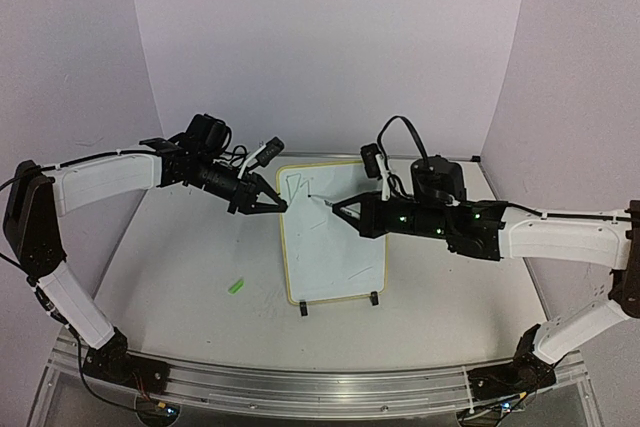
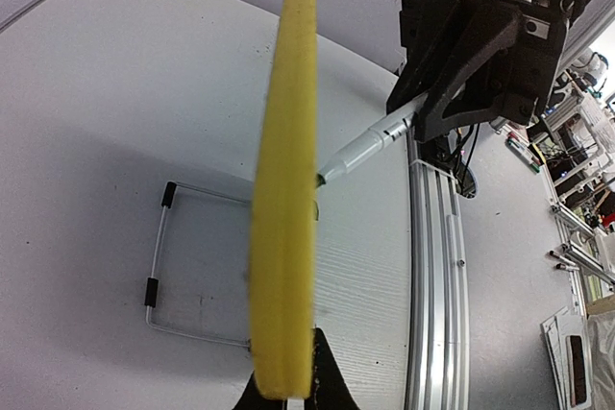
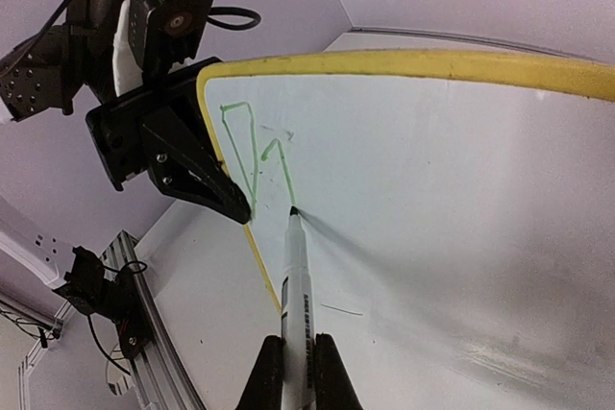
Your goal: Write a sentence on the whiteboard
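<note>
The whiteboard [image 1: 335,247] stands tilted on two black clip feet, and its yellow frame [image 2: 285,189] runs edge-on up the left wrist view. My left gripper [image 1: 278,206] [image 2: 288,383] is shut on the board's upper left edge. My right gripper [image 1: 340,209] [image 3: 298,343] is shut on a white marker [image 3: 297,285] [image 2: 370,146]. The marker's green tip touches the board near its top left. Of the sentence [image 3: 248,146], only a few green strokes show there, a D-like shape and a hooked line beside it.
A small green cap [image 1: 236,286] lies on the table left of the board. A thin wire stand [image 2: 159,266] rests on the table behind the board. The aluminium rail [image 1: 320,392] with both arm bases runs along the near edge. Walls close in behind and at both sides.
</note>
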Controlling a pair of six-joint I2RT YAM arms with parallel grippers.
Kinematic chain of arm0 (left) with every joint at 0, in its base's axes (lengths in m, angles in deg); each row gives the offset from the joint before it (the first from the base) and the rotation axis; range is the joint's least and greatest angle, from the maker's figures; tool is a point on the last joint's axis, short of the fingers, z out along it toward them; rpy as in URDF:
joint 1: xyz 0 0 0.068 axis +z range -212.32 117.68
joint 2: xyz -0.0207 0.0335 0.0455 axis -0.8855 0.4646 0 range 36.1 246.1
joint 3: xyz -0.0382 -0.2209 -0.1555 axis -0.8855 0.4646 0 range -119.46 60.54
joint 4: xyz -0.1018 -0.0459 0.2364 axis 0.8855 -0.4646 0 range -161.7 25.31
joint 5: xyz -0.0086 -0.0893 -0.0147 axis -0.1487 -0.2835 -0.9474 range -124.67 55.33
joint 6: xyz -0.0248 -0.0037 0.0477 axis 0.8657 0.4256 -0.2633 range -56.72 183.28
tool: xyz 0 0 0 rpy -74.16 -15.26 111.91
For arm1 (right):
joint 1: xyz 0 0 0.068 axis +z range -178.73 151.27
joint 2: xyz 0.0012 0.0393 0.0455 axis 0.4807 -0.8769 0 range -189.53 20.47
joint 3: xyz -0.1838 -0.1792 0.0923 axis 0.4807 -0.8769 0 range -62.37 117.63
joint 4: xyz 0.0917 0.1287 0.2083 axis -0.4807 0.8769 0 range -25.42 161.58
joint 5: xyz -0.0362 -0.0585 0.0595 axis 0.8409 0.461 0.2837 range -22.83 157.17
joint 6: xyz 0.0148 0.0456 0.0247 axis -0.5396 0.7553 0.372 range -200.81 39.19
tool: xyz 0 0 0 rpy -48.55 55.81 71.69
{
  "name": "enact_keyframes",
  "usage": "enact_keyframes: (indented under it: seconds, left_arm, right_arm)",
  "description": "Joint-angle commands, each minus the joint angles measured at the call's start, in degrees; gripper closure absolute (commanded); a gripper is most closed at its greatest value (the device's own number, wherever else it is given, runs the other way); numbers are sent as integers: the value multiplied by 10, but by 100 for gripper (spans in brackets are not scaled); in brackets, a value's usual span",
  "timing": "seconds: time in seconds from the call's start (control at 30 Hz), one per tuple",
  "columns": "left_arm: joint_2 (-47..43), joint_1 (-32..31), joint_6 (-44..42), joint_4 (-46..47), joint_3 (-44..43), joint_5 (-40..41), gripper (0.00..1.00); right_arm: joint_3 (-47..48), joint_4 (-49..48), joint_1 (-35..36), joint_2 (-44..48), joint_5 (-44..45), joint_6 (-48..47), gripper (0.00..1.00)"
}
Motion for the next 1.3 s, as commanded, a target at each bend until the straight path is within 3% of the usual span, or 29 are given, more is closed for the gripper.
enact_keyframes:
  seconds: [0.0,0.67,0.97,1.27]
  left_arm:
    - [26,-24,-26,-49,-2,42,100]
    - [26,-25,-27,-51,-3,43,100]
    - [26,-25,-27,-51,-2,44,100]
    - [26,-26,-28,-54,-3,52,100]
  right_arm:
    - [1,-47,-2,15,41,0,100]
    - [-26,-57,-3,36,87,12,100]
    - [-24,-57,-2,38,70,11,100]
    - [-19,-32,-3,87,-4,-20,100]
